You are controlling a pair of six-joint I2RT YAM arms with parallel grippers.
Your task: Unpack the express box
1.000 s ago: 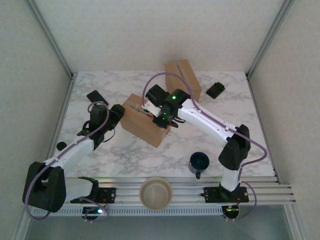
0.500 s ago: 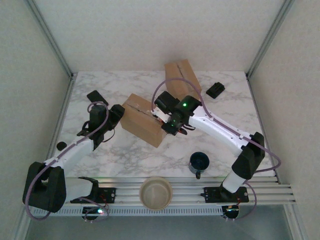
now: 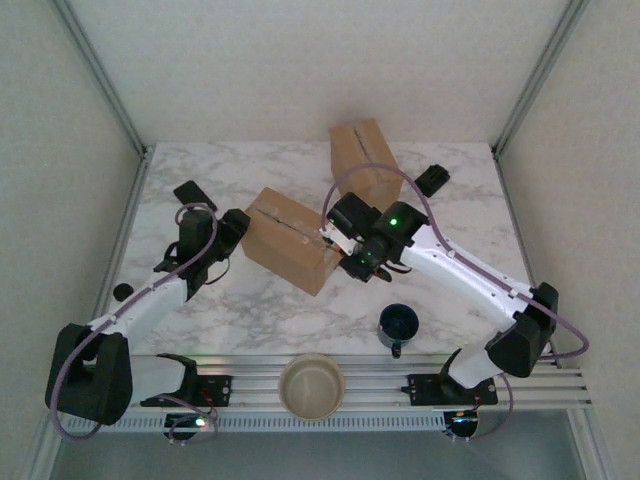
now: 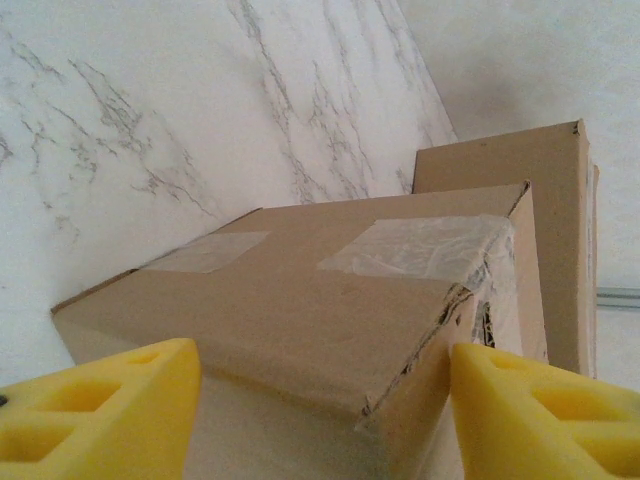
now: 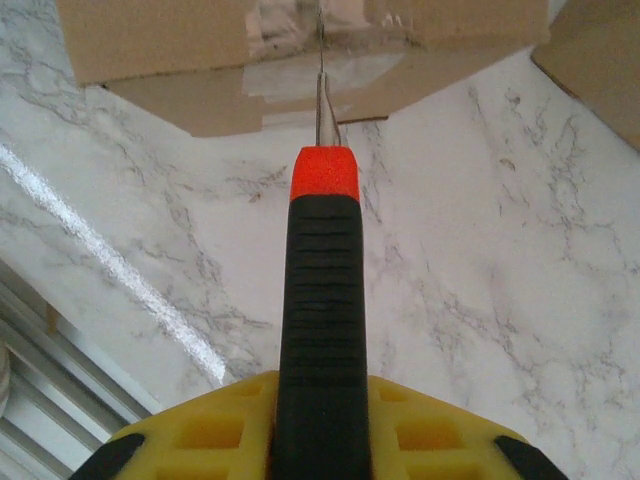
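**Asker:** Table first, then. What stands on it?

**Arm:** White marble table [image 3: 250, 300], and on it two cardboard boxes. The express box [image 3: 290, 238] lies near the middle, turned at a slant, with clear tape along its top seam. The second box [image 3: 364, 160] stands behind it, toward the far edge, just beside its far corner.

**Asker:** And your hands?

**Arm:** My left gripper [image 4: 322, 360] is at the express box's left end. Its yellow fingers [image 4: 100, 400] are spread wide, with a torn, taped corner of the box between them. I cannot tell whether they touch the cardboard. My right gripper [image 5: 322, 425] is at the box's right end, pinching a utility knife [image 5: 322, 300] by its black handle.

**Asker:** Anything smaller nearby?

**Arm:** A pale bowl [image 3: 311, 385] sits on the rail between my bases, and a dark blue mug [image 3: 398, 325] stands on the marble near my right arm, well apart from the boxes.

**Asker:** Where does the knife point?

**Arm:** Straight at the express box. The handle's orange tip is over bare marble, and the thin blade [image 5: 326, 110] reaches the taped seam on the end face. Whether it has entered the tape, I cannot tell.
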